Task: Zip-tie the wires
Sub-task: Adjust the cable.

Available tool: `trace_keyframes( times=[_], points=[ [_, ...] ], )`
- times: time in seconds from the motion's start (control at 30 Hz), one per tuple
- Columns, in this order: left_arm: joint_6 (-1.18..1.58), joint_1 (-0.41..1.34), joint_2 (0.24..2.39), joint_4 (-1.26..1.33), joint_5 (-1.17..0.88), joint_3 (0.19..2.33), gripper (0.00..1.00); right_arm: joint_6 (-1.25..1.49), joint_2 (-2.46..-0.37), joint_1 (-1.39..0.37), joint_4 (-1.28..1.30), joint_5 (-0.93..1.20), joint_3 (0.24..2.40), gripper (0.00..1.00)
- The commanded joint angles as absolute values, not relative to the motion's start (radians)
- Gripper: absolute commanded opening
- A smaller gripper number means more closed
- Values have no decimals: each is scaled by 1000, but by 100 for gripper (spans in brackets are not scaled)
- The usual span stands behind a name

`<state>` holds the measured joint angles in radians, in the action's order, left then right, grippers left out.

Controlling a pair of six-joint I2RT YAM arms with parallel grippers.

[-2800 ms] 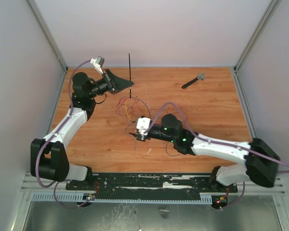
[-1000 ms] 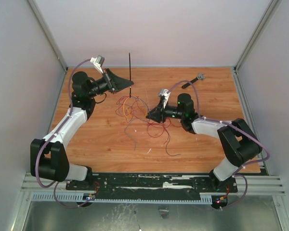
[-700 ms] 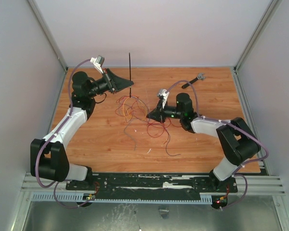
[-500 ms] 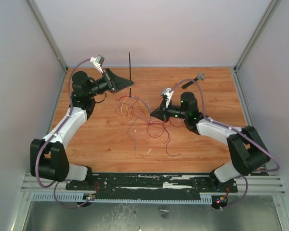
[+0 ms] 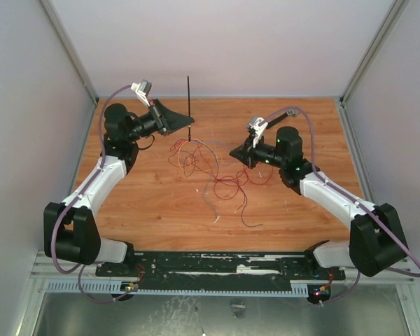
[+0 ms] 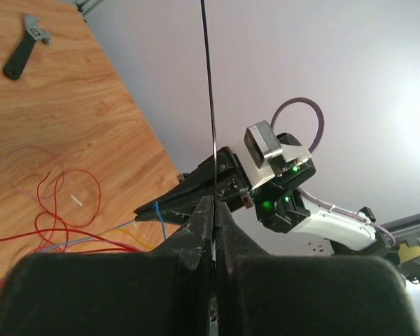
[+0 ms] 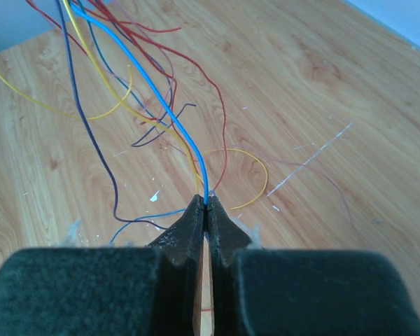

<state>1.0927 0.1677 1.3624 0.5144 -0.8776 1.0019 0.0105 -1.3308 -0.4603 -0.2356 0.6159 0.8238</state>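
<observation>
My left gripper (image 5: 187, 125) is shut on the zip tie (image 5: 188, 98), a thin black strip that stands up straight past the table's back edge; in the left wrist view the zip tie (image 6: 208, 77) rises from between the closed fingertips (image 6: 204, 207). The wires (image 5: 210, 171), a loose red, yellow and blue tangle, lie mid-table. My right gripper (image 5: 234, 151) is shut on a blue strand of the wires (image 7: 169, 115), which runs up and away from its tips (image 7: 194, 207). The two grippers face each other, a short gap apart.
A short black tool with a grey head (image 6: 22, 50) lies at the back right of the wooden table (image 5: 140, 203). Grey walls (image 5: 28, 105) close in both sides and the back. Wire ends trail toward the front (image 5: 248, 222).
My right gripper has closed on the wires and drawn back to the right and toward the far side, pulling strands with it. The left arm and zip tie have stayed still.
</observation>
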Motion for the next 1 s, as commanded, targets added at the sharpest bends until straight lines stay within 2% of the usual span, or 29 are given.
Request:
trace_keyframes(
  times=[0.0,0.33,0.47,0.57,0.67,0.77,0.97],
  points=[
    [1081,170,1331,540,-903,999,0,21,-1273,-428,-228,586,818,0],
    [1085,170,1331,544,-902,1000,0,30,-1258,-404,-224,617,808,0],
    [1089,170,1335,546,-902,1005,0,18,-1288,-409,-218,716,813,1],
    [1091,170,1337,545,-906,1011,0,6,-1297,-412,-207,774,817,21],
    [1088,170,1336,537,-910,1020,0,-1,-1271,-411,-206,709,810,32],
    [1084,170,1336,530,-922,1033,0,-13,-1262,-409,-204,690,819,35],
    [1081,170,1330,523,-930,1034,0,4,-1323,-412,-226,768,862,33]
  ],
)
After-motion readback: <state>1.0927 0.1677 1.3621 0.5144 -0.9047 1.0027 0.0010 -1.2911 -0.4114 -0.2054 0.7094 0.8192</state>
